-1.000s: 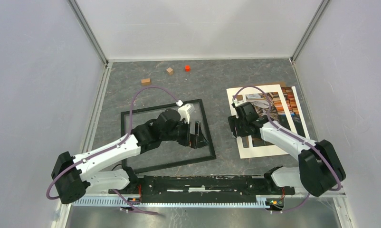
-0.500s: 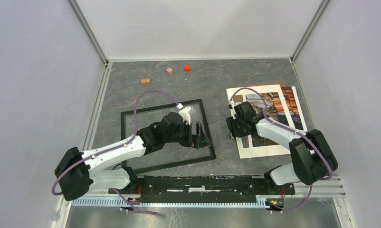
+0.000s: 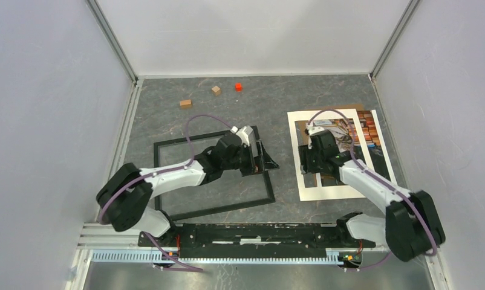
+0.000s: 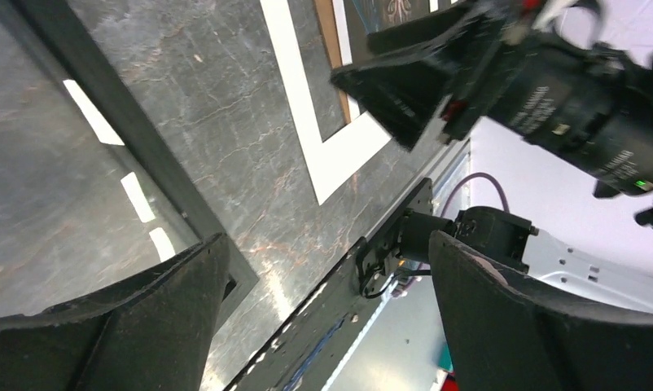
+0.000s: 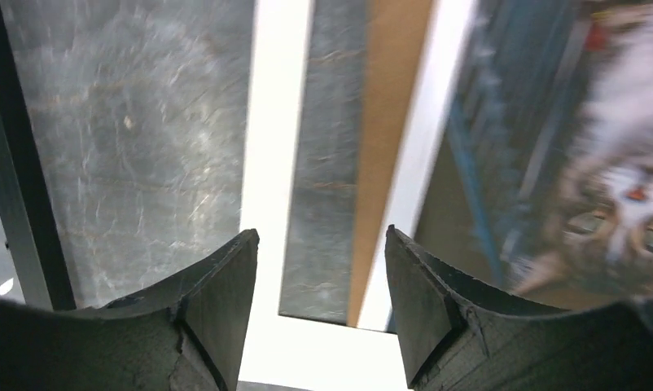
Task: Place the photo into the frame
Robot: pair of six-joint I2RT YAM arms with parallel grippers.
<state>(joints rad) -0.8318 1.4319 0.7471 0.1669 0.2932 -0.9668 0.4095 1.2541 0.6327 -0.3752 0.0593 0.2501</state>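
Since the left hand [image 4: 327, 240] and right hand [image 5: 319, 232] are both spread, the right over the mat's [image 5: 270, 122] nine-o'clock edge, a pinch could drag mat, not photo [image 5: 567, 147].

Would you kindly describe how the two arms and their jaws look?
The left arm and right arm have white links and black joints. A purple cable loops along each. The jaws are black and wedge-shaped; a green light glows near the right wrist.

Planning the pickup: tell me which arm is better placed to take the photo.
Right. The right gripper, open, hangs over the white mat beside the photo; the left gripper, also open, is at the right edge of the frame, farther away.
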